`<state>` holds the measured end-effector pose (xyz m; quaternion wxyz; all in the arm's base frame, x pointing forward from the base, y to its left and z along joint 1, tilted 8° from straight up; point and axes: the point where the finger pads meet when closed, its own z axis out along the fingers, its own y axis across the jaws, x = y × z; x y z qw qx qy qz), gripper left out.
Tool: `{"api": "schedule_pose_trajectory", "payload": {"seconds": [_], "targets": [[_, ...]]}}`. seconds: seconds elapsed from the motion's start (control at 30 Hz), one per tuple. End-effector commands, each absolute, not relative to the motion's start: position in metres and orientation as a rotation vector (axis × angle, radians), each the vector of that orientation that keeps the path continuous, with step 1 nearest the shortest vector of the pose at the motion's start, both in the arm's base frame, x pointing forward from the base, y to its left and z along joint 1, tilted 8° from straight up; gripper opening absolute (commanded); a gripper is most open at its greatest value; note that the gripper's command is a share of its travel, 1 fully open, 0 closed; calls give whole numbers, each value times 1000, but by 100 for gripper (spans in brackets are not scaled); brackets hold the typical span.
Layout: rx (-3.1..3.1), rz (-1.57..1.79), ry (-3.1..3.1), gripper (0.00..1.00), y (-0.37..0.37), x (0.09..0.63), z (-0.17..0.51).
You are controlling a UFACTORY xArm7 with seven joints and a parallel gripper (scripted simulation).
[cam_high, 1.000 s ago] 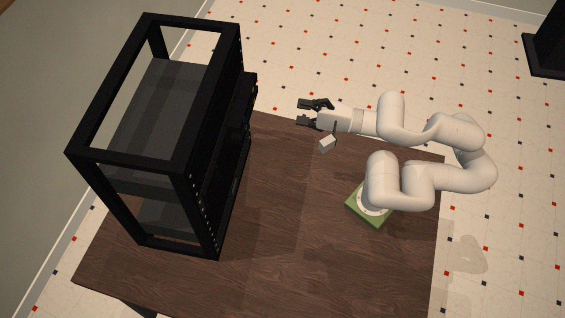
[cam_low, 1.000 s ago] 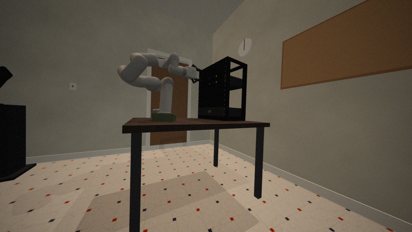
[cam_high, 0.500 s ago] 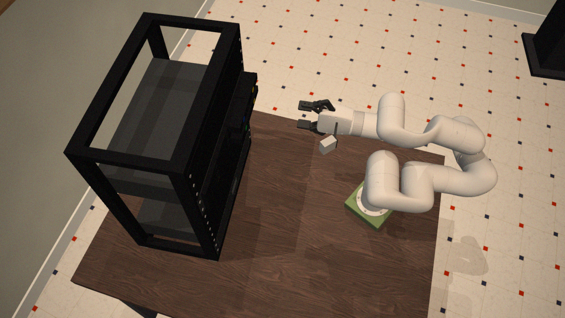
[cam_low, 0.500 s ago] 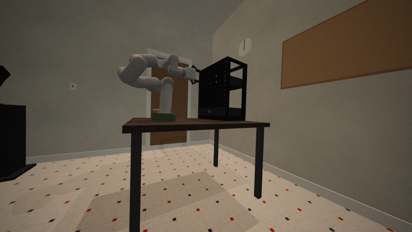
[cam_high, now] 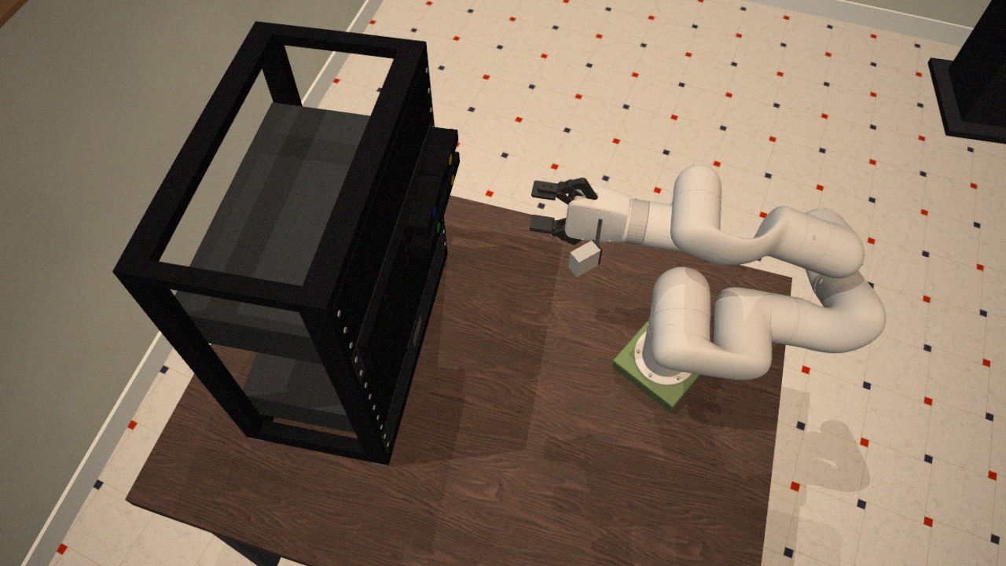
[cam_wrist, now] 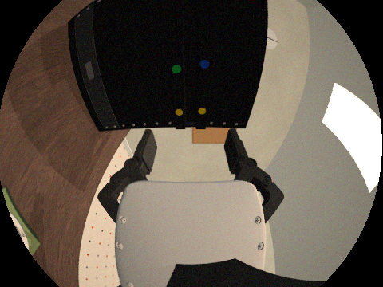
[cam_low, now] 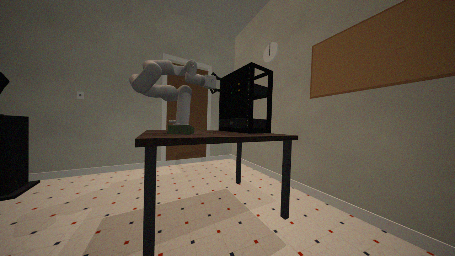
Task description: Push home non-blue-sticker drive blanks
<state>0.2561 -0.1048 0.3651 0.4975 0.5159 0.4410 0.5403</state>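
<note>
The black rack (cam_high: 295, 232) stands at the left of the wooden table, its front facing the arm. The chassis front (cam_wrist: 178, 53) fills the upper middle of the wrist view. It shows a green sticker (cam_wrist: 177, 68), a blue sticker (cam_wrist: 204, 63) and two yellow stickers (cam_wrist: 179, 112) (cam_wrist: 203, 111). In the overhead view a yellow (cam_high: 449, 159), a blue (cam_high: 434, 208) and a green sticker (cam_high: 438, 226) show on the front edge. My gripper (cam_high: 543, 206) is open and empty, level with the upper front, some way off it. It also shows in the wrist view (cam_wrist: 188, 149) and the side view (cam_low: 215, 83).
The arm's green base (cam_high: 657, 369) sits on the table's right part. A dark cabinet (cam_high: 974, 77) stands on the floor at the far right. The table's far edge (cam_high: 492, 200) runs just under the gripper.
</note>
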Motion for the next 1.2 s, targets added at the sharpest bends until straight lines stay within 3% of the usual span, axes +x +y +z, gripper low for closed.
{"api": "schedule_pose_trajectory", "payload": {"seconds": [0.0,1.17], "targets": [[1251,1309,1064,100,-105,256,366],[1255,1311,1063,100,-100,266,367]]}}
